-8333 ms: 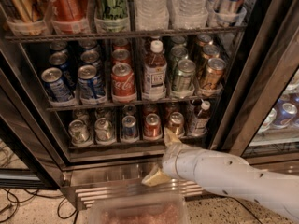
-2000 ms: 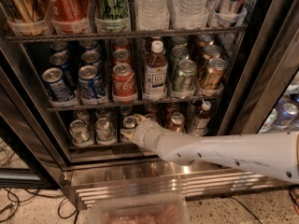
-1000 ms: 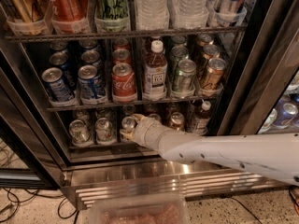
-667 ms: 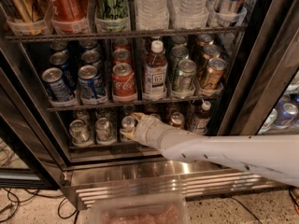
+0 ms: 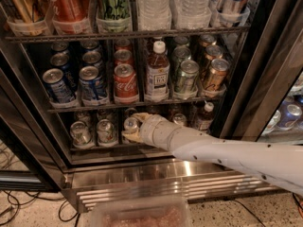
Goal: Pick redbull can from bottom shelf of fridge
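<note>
Gripper [image 5: 134,128] inside fridge [image 5: 156,170], at front edge of bottom shelf [image 5: 94,148], left of shelf middle. Gripper sits at redbull can [image 5: 130,123]; can upright, third row from shelf's left edge. Clamped or apart: cannot tell. Silver can [image 5: 105,130] just left of it. Small bottle [image 5: 204,117] near right edge. White arm [image 5: 227,152] enters from right.

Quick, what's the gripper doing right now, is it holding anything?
Gripper: at the bottom shelf, up against a small can; open or closed cannot be told.
</note>
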`<state>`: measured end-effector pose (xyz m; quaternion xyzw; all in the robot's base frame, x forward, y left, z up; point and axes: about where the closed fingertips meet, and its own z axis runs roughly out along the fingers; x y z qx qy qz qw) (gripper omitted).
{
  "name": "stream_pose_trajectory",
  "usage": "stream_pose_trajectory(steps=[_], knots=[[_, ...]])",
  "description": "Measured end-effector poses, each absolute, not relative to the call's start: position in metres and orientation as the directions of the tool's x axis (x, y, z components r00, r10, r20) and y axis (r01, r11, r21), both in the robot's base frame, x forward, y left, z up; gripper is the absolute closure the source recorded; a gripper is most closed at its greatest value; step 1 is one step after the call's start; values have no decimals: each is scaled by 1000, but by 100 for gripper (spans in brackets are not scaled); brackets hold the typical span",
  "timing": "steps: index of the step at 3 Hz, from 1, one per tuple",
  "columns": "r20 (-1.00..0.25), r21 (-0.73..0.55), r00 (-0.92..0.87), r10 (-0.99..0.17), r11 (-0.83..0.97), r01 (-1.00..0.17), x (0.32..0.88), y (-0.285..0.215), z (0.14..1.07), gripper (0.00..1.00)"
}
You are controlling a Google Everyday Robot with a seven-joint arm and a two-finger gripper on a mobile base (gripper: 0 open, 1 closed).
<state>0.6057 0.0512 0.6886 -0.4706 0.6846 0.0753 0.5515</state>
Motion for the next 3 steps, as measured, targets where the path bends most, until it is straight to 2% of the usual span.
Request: stream_pose_trajectory(steps=[3], knots=[[-874, -249, -3, -487, 453, -856, 538, 21, 714, 100]])
